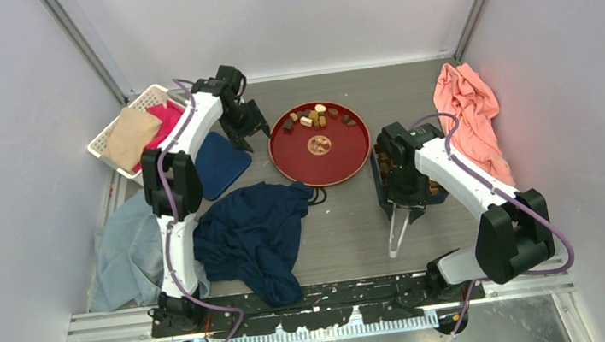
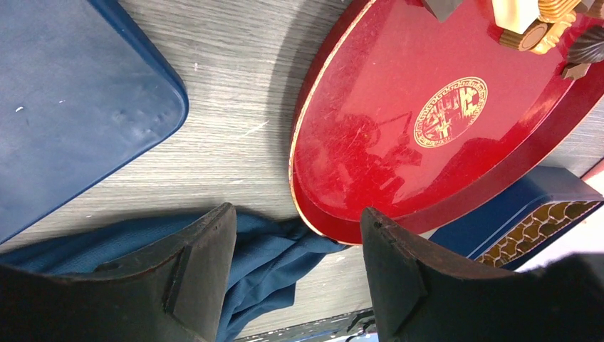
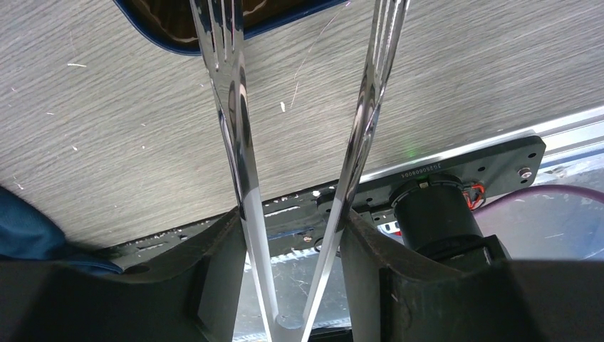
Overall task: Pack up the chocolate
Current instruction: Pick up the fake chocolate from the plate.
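- Left claw [image 2: 295, 214]: fingers spread, nothing between them. It hangs above the rim of the red tray [image 2: 370, 142] and a fold of navy cloth [image 2: 271, 263].
- Chocolate [image 2: 530, 21]: brown, tan and cream pieces lying on the tray's far part, well ahead of the left claw and apart from it.
- Right claw [image 3: 290, 217]: pinching metal tongs [image 3: 231, 107], one tong arm against each finger, with the arms splayed toward their ends.
- Tong ends run ahead of the right claw to the corner of the navy box [image 3: 164, 35]. The grey bench [image 3: 107, 142] lies beneath.
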`<action>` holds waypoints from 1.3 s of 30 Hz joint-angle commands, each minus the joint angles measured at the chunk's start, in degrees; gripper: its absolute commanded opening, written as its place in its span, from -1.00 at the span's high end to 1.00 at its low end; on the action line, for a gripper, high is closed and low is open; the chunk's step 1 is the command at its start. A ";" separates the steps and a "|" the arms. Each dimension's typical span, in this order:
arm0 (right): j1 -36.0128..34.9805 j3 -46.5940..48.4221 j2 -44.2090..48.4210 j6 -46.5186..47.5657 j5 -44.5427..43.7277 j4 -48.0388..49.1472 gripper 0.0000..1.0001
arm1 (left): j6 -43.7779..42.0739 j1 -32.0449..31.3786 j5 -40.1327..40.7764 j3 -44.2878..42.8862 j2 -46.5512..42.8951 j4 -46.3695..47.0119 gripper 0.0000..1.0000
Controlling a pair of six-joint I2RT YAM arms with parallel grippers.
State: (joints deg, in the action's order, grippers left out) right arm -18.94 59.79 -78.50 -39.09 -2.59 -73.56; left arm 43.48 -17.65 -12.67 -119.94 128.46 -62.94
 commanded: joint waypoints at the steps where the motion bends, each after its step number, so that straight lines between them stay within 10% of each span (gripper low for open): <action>1: 0.17 1.43 1.05 0.88 -0.38 -0.09 -0.08 | 0.09 -0.10 -0.56 -3.17 0.20 -0.65 -0.30; 13: 0.08 10.96 1.18 5.98 0.98 0.35 0.27 | -0.51 0.07 -0.22 -3.32 0.10 -1.13 -0.31; 39: -1.46 58.47 -42.34 15.90 7.18 -3.73 0.28 | -3.17 1.04 1.08 -5.27 -0.30 -5.24 -0.31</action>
State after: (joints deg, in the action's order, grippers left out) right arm -20.45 114.52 -118.80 -23.83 3.97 -75.59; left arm 42.17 -17.47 -12.43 -124.92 129.32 -66.63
